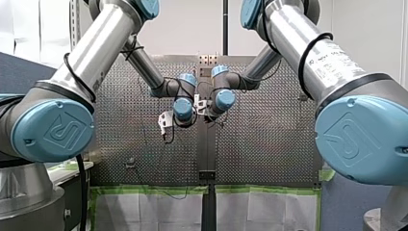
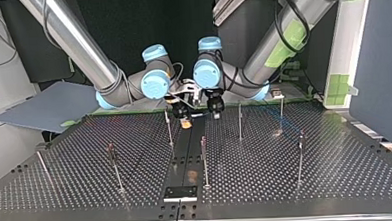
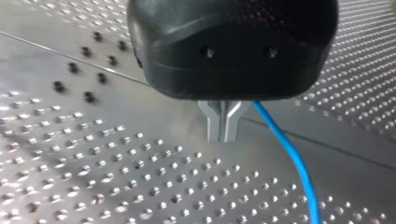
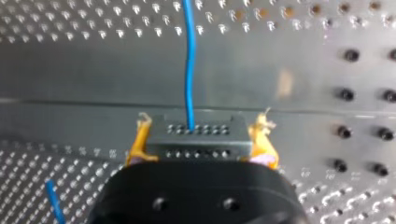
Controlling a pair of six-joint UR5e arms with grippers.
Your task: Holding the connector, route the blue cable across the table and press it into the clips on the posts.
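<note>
Blue, thin and smooth-sheathed, the round cable [image 4: 188,60] leaves the middle of a dark grey rectangular connector [image 4: 198,148] whose face carries two rows of small pin holes. In the right wrist view it runs straight ahead, away from the fingers and over the table. A second short stretch of the same blue shows low beside the gripper's black body.

My right gripper [image 4: 203,122] is clamped on the connector, one frayed yellow pad [image 4: 141,140] pressed against each short end, and holds it level well above the silver perforated metal table [image 2: 297,186].

In the left wrist view the cable passes just beside my left gripper [image 3: 223,137] and curves on ahead over the table. That gripper's bare metal fingers are pressed together with only a seam between them. Whether the cable touches them I cannot tell.

In the top view both grippers hang close together, upper centre of the frame, over the far end of the table's dark middle strip [image 2: 186,156]. Thin upright metal posts [image 2: 240,121] stand well apart across the table, some tipped with small dark clips [image 2: 300,136]. No cable can be seen lying in them.
</note>
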